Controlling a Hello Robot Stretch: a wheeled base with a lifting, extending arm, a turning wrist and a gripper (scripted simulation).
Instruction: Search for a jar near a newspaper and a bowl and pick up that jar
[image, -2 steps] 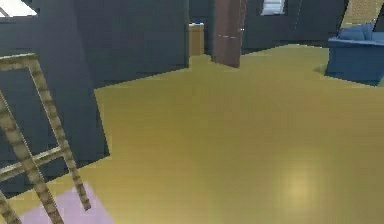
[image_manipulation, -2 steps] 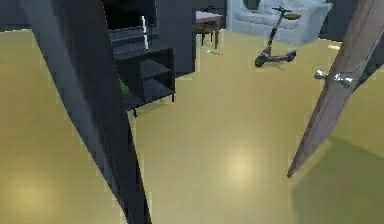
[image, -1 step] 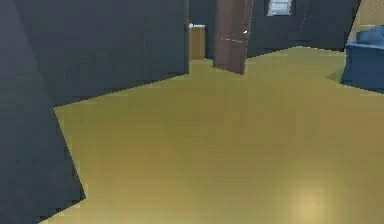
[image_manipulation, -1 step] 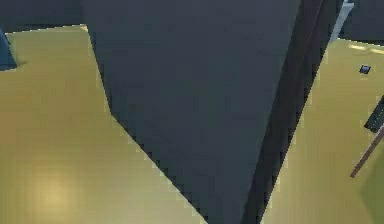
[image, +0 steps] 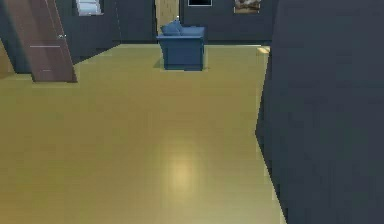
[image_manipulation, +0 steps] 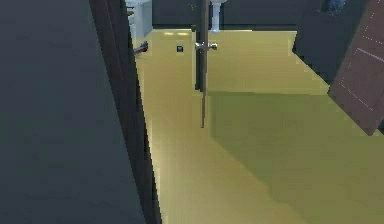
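1. Yellow-olive floor (image_manipulation: 260, 160) lies smooth under an open door, a thin dark bar that rises in the arm side view.
2. A dark wall (image_manipulation: 60, 120) stands nearer than the open door and to its left in that view, and its edge runs along the floor.
3. On the open door sit two small white handles (image_manipulation: 199, 44). Just left of them is a small dark blob with floor around it.
4. The pincer is not in view, so I cannot tell whether it holds anything.
5. Well to the right of the open door, a brown door (image_manipulation: 365, 70) stands at the edge of the view.
6. Beyond the open door and to its left, a white piece of furniture (image_manipulation: 140, 15) stands by the far end of the dark wall.
7. In the forward view a blue armchair (image: 182, 48) stands far across the floor, and a framed picture (image: 248, 6) hangs above it to the right. How these lie to the pincer I cannot tell.
8. Where the jar stands I cannot tell.
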